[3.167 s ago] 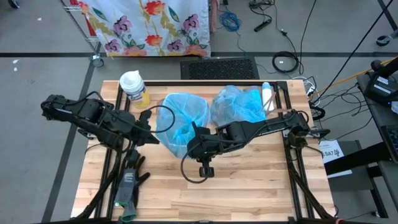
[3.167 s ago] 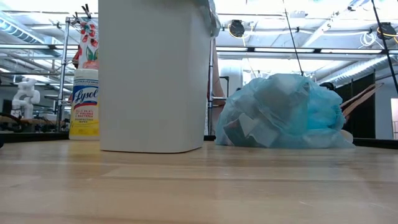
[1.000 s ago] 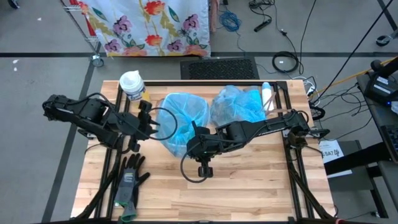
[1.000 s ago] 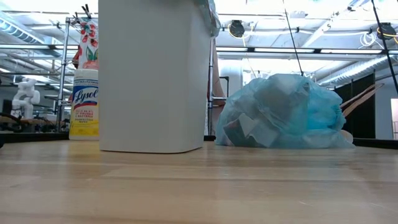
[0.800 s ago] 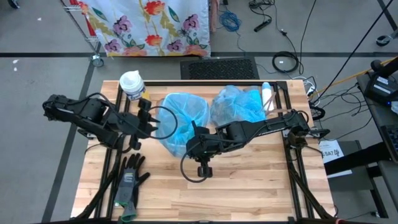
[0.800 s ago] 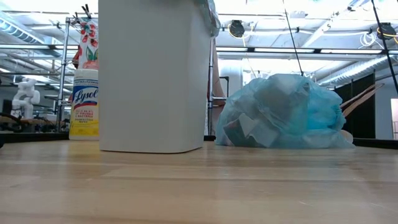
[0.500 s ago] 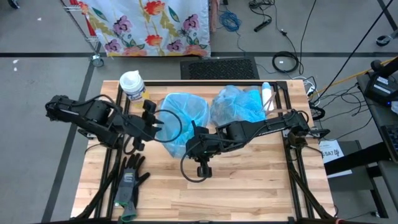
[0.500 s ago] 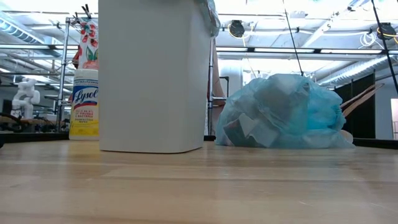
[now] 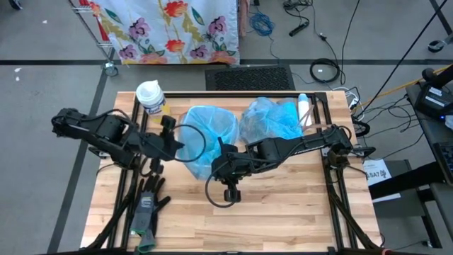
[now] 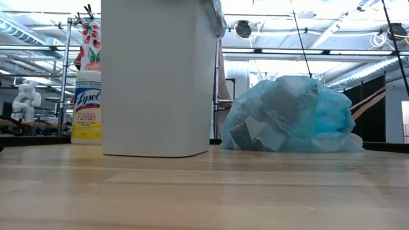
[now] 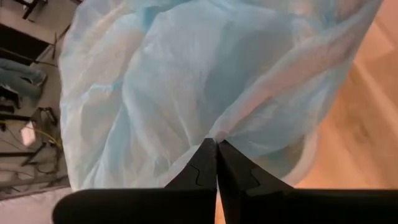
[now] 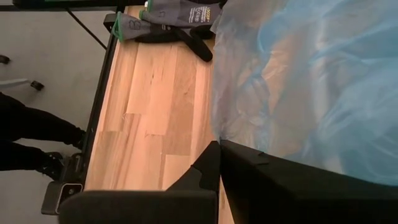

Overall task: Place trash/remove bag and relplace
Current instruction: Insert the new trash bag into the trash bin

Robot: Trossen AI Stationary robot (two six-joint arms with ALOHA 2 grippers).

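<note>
The left gripper point(image 11: 216, 163) has its jaws pressed together on a pinch of the thin blue bin liner point(image 9: 211, 134), at the left side of the white trash bin's point(image 10: 157, 76) rim. The right gripper point(image 12: 219, 163) is likewise closed at the liner's edge on the bin's near-right side, though whether film is actually caught between its fingers is hard to make out. The liner looks feather-light, limp and slippery; it will stretch and tear before it resists, so gathered folds at the rim are the best place to hold it, not a single layer. The tied-off full trash bag point(image 9: 272, 119), showing crumpled scraps through its skin, sits just right of the bin; it looks soft and light and is best taken by its gathered neck. A Lysol wipes canister point(image 9: 152, 100) stands close to the bin's far-left, a pair of gloves point(image 9: 147, 208) lies nearer the table's front-left, and the wooden table point(image 9: 283, 219) in front of the bin offers open room.
</note>
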